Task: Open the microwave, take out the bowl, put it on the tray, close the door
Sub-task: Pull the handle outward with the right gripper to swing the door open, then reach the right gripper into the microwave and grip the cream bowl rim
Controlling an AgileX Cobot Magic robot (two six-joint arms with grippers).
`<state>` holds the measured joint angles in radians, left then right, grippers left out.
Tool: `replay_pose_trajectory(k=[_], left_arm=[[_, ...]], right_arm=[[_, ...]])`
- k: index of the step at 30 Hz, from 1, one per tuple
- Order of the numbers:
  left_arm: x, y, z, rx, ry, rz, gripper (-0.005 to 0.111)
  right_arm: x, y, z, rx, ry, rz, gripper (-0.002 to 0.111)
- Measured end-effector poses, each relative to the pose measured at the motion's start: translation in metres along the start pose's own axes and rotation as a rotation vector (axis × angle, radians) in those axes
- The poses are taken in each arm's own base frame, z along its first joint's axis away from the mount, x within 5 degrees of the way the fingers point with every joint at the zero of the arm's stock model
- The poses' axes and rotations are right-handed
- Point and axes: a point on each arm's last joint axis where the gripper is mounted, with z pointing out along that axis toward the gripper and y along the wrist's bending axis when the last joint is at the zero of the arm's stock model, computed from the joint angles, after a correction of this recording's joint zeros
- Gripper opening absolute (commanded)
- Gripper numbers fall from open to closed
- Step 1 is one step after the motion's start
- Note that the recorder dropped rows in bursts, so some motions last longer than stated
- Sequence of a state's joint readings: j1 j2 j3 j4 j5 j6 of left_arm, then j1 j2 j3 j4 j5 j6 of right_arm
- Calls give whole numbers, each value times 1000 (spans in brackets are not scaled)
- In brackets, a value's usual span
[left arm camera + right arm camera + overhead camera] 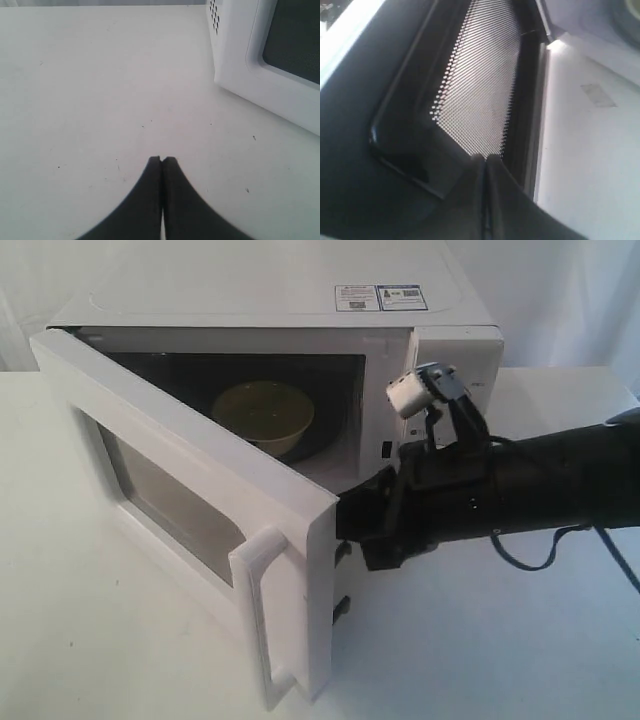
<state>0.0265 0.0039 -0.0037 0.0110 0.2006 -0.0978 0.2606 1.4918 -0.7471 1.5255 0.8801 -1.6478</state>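
The door (200,490) of the microwave (300,300) stood open at frame left, cream bowl (265,415) inside; the right gripper (485,159), pinched shut on nothing, faced the door's mesh window (480,75); left gripper (161,160) likewise closed.

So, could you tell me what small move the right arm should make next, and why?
Probably sweep the right gripper outward against the inner face of the door to swing it wider. Its jaws are shut and sit just inside the half-open door, which partly blocks the way to the bowl in the microwave.
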Motion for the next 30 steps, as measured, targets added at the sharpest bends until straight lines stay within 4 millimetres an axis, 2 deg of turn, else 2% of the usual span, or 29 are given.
replay_pose_trajectory(k=[7, 22, 26, 30], left_arm=[[0, 0, 0, 0, 0, 0, 0], [0, 0, 0, 0, 0, 0, 0], [0, 0, 0, 0, 0, 0, 0], [0, 0, 0, 0, 0, 0, 0]], right_arm=[[2, 29, 24, -129, 27, -38, 0], [4, 89, 58, -379, -19, -171, 0], [1, 87, 65, -336, -13, -224, 0], [-10, 61, 71, -15, 15, -270, 0]])
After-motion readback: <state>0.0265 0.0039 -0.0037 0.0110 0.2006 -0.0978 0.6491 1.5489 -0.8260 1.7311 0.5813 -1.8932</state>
